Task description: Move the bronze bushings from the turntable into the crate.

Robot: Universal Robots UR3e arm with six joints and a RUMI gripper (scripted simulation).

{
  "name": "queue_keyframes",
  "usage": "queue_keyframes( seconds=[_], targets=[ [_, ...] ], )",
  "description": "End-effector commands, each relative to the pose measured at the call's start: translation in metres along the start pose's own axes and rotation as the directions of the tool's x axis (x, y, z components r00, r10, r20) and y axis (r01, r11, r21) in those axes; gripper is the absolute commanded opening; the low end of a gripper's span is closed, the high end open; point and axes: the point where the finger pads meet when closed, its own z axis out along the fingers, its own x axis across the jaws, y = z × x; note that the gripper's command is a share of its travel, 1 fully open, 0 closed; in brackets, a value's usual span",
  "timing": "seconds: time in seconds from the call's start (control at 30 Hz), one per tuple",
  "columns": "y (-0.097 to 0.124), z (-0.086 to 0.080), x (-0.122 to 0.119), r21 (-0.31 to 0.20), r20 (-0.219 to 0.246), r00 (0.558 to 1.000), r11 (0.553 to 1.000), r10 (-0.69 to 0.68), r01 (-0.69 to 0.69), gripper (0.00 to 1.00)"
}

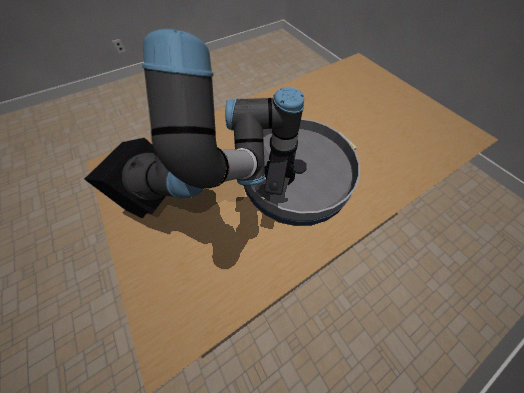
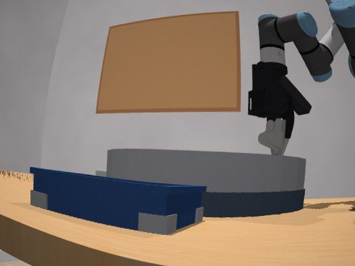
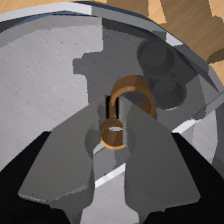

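Observation:
My gripper (image 2: 278, 153) (image 3: 113, 97) is shut, with the near wall of a bronze bushing (image 3: 132, 81) pinched between its fingertips. The ring sticks out beyond the tips. The fingertips are at about the height of the turntable's rim. A smaller bronze bushing (image 3: 114, 145) shows below, between the fingers, partly hidden by them. Two dark grey round bushings (image 3: 156, 56) (image 3: 170, 92), seemingly steel, stand in shadow near the wall. The turntable (image 1: 325, 158) (image 2: 169, 171) (image 3: 45, 75) is grey and round. The blue crate (image 2: 101, 196) stands in front of it in the exterior view and is hidden in the top view.
The turntable's raised wall (image 1: 358, 173) rings its floor. Grey brackets (image 2: 157, 223) stand at the crate's corners. My arm (image 1: 182, 148) covers the table area beyond it in the top view. A brown board (image 2: 169, 63) hangs on the room wall.

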Motion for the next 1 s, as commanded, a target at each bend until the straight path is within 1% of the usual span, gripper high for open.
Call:
queue_keyframes(
  seconds=[0.0, 0.13, 0.2, 0.47, 0.63, 0.97],
  targets=[
    [0.000, -0.017, 0.000, 0.002, -0.004, 1.000, 1.000, 0.001, -0.001, 0.00],
    [0.000, -0.028, 0.000, 0.002, -0.004, 1.000, 1.000, 0.001, -0.001, 0.00],
    [0.000, -0.028, 0.000, 0.002, -0.004, 1.000, 1.000, 0.001, -0.001, 0.00],
    [0.000, -0.044, 0.000, 0.002, -0.004, 1.000, 1.000, 0.001, -0.001, 0.00],
    [0.000, -0.047, 0.000, 0.002, -0.004, 1.000, 1.000, 0.001, -0.001, 0.00],
    [0.000, -0.047, 0.000, 0.002, -0.004, 1.000, 1.000, 0.001, -0.001, 0.00]
  ],
)
